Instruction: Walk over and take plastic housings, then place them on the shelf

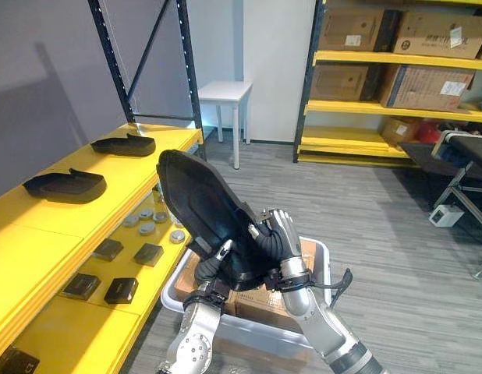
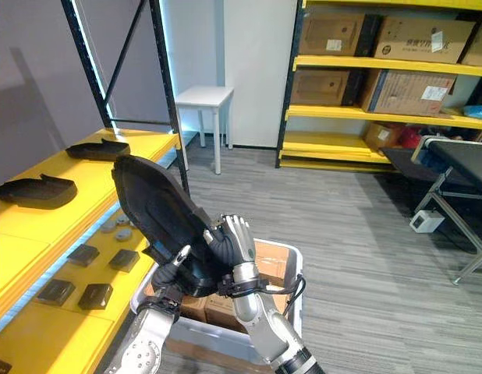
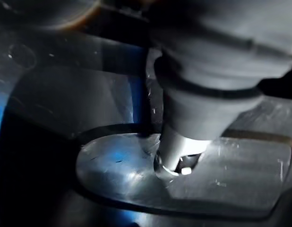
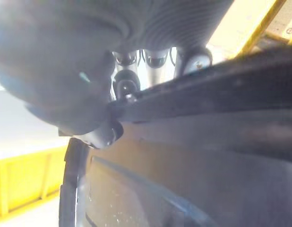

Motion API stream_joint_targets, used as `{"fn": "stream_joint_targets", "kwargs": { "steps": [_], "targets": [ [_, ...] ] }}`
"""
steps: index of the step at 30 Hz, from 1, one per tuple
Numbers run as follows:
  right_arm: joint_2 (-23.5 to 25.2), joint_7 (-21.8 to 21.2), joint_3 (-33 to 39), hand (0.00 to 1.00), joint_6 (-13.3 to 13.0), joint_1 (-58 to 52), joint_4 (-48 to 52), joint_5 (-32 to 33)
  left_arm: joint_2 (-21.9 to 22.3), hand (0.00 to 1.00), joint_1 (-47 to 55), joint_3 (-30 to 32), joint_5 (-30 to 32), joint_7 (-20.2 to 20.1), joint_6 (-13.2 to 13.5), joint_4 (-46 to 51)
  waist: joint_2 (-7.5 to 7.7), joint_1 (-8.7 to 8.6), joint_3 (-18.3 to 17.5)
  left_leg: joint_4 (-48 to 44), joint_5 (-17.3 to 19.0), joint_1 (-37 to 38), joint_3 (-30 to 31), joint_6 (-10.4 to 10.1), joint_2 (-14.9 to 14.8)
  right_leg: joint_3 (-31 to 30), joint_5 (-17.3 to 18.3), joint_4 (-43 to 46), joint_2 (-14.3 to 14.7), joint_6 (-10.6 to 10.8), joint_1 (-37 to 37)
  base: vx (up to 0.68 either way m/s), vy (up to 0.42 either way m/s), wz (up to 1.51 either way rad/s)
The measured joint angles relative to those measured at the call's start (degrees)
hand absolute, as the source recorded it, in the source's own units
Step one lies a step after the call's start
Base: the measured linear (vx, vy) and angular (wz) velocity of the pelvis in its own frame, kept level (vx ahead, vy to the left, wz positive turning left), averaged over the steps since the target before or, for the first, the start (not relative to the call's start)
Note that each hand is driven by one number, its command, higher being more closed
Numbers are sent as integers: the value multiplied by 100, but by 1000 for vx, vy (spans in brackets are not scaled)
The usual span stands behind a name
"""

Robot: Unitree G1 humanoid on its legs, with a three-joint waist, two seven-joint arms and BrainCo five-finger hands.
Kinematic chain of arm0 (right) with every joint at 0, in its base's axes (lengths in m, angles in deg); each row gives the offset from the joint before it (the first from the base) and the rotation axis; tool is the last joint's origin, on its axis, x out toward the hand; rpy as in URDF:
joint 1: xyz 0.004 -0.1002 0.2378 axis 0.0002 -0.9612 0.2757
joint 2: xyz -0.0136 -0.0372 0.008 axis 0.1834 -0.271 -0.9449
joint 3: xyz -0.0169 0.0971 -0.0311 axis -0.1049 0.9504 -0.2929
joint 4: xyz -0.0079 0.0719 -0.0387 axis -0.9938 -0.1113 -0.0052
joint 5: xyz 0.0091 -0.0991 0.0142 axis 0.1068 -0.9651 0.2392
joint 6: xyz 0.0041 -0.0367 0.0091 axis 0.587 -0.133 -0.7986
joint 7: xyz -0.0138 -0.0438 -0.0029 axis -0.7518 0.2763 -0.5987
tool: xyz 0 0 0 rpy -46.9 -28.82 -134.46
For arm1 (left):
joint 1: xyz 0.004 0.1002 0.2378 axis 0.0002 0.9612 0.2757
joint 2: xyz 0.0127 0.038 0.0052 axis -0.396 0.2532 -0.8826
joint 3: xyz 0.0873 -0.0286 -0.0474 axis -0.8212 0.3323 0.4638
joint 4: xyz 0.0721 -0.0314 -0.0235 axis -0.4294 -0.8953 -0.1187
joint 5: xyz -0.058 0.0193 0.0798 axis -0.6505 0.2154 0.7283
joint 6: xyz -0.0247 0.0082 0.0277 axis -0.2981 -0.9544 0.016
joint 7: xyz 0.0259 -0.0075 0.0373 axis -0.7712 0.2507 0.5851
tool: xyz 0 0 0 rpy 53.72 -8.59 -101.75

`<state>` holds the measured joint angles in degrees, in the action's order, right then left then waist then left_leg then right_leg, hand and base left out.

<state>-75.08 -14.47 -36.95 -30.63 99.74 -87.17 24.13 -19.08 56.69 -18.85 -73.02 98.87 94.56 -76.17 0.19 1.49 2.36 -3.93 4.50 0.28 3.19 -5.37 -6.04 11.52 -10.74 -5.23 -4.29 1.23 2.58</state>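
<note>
The left hand [image 1: 216, 266] grips the lower end of a black plastic housing [image 1: 196, 199] — the right hand [image 1: 278, 234] curls round its edge. It stands tilted up beside the yellow shelf [image 1: 38, 241], over a grey bin [image 1: 323, 251].

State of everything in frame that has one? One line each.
held housing, lifted off any surface, tilted
left hand, curled on the held housing's lower end
right hand, curled round the held housing's edge
near shelf housing, lying on the yellow shelf
far shelf housing, lying on the same shelf
bin, open, cardboard boxes inside
</note>
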Motion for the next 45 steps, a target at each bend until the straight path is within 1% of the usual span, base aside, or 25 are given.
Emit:
{"fn": "stream_joint_targets", "kwargs": {
  "steps": [3,9,12,13,14,15,16,17,18,20,24,25,27,28,29,30,31,33,36,37,38,39,41,43,45],
  "targets": [
    [-77,74,-196,100,-9,-51,104,199,44,100,4,91,32,169,83,0,18,-40,-15,-6,36,-8,-10,-42,-5,-2,74,-2,51,46,11,-56,-16,-3],
    [-219,147,-319,100,-17,-114,203,451,322,100,134,315,262,74,149,8,2,-51,-27,-2,33,-88,101,-111,-129,116,107,0,160,13,29,-17,-32,8],
    [-234,162,-316,100,-196,-153,106,673,527,100,245,490,457,-5,149,7,-19,-47,-34,-67,-89,-467,381,-94,-177,824,124,30,83,-149,15,19,-48,91],
    [-235,174,-313,100,-237,-126,43,685,542,100,246,511,460,-4,149,5,-33,-66,-29,-129,-118,-599,199,-49,-241,1016,137,31,47,-181,-1,27,-47,166],
    [-236,178,-319,100,-346,-4,-153,772,588,100,254,600,481,0,148,-2,-57,-58,-24,-379,-186,-886,-554,102,-436,1390,159,36,-54,-198,-25,28,5,182],
    [-236,175,-352,0,-458,192,-397,878,686,100,254,750,595,31,149,-1,-106,20,-12,-691,-276,-1078,-1987,251,-700,1773,208,40,-198,-134,-69,39,41,155],
    [-233,175,-371,0,-470,216,-434,887,704,100,254,786,608,34,149,-1,-117,42,-15,-716,-304,-1092,-2206,310,-750,1816,223,42,-214,-111,-73,54,80,127],
    [-175,160,-426,0,-505,311,-555,901,747,100,264,932,710,39,155,3,-132,155,-21,-832,-321,-1096,-3037,405,-976,2044,253,44,-318,-44,-118,102,121,80],
    [-142,142,-429,0,-511,360,-581,902,746,100,291,973,768,39,157,34,-139,183,-22,-873,-320,-1087,-3304,404,-1029,2185,271,44,-374,3,-171,153,160,122],
    [25,43,-530,0,-598,412,-690,962,732,100,597,1173,1030,67,160,374,-134,317,-28,-860,-293,-1058,-3414,342,-853,2478,262,45,-596,174,-326,168,188,86],
    [518,-376,-619,0,-821,342,-1001,1617,703,100,1275,1584,1621,148,159,998,-115,444,-95,-399,-226,-796,-2854,363,-49,3199,434,399,-1248,446,-798,245,223,99],
    [527,-479,-622,0,-901,301,-1071,1801,748,100,1366,1668,1839,152,158,1068,-170,509,-106,-316,-188,-716,-2590,419,96,3405,553,1152,-1582,562,-789,292,239,121],
    [536,-637,-622,0,-950,217,-1198,1981,752,100,1501,1753,2154,184,156,1132,-218,533,-136,-139,-276,-444,-2129,503,274,3432,609,2642,-2170,435,-731,280,240,137],
    [541,-765,-624,0,-954,172,-1242,2037,726,100,1500,1863,2406,272,145,1198,-161,518,-130,-57,-286,-265,-1777,534,386,3081,435,3646,-2528,181,-579,253,163,142],
    [578,-884,-632,0,-961,170,-1326,2047,695,100,1500,2010,2702,390,137,1347,-154,496,-105,-40,-252,-200,-1482,584,407,2507,580,4392,-2563,36,-322,324,74,211],
    [594,-1088,-659,0,-970,101,-1430,2046,561,100,1452,2348,3390,626,153,1695,-144,426,-42,9,-213,-91,-899,638,401,1413,1406,5476,-2028,69,208,291,-52,211],
    [589,-1172,-651,0,-984,-51,-1427,2048,491,100,1403,2435,3872,740,159,1861,-136,406,-19,50,-209,-4,-561,636,429,1105,1731,5547,-1693,117,389,267,-126,206],
    [573,-1270,-621,0,-985,-284,-1378,2091,390,100,1397,2476,4697,893,146,2048,-140,364,5,121,-226,141,-199,575,451,879,2003,4806,-1354,107,635,201,-152,138],
    [536,-1366,-288,0,-989,-692,-904,2204,245,100,1156,2439,5516,989,-9,1977,-80,186,64,57,-175,79,236,450,441,-591,1984,3013,-614,143,908,147,-212,104],
    [512,-1369,-4,0,-994,-947,-548,2212,197,100,949,2390,5739,1008,-111,1799,29,59,87,-17,-104,7,433,329,497,-1344,1775,2293,-386,220,846,128,-292,120],
    [536,-1367,233,0,-1001,-1175,-165,2233,45,100,722,2322,5894,1010,-212,1667,363,5,152,-60,3,29,562,177,724,-1585,1166,1928,-485,309,837,142,-361,93],
    [458,-1372,294,0,-1015,-1228,-84,2252,85,100,673,2310,5976,1001,-227,1528,320,-30,207,-62,61,83,607,90,702,-1527,1235,2024,-482,539,822,123,-291,46],
    [232,-1445,434,0,-1014,-1390,9,2323,98,100,628,2233,6092,885,-424,1353,96,-65,116,-109,152,-35,391,-52,189,-1439,967,1269,-33,315,611,170,-230,-22],
    [229,-1565,603,0,-1012,-1628,223,2466,104,100,323,2207,6094,783,-527,1052,91,-78,116,-107,181,-133,371,-181,-76,-1358,665,834,211,154,487,171,-151,-18],
    [166,-1688,737,0,-1012,-1853,499,2618,108,100,-119,2200,6025,727,-620,500,64,-227,168,-218,55,-313,349,-303,-166,-1154,645,814,253,124,496,115,-140,34]
  ]
}}
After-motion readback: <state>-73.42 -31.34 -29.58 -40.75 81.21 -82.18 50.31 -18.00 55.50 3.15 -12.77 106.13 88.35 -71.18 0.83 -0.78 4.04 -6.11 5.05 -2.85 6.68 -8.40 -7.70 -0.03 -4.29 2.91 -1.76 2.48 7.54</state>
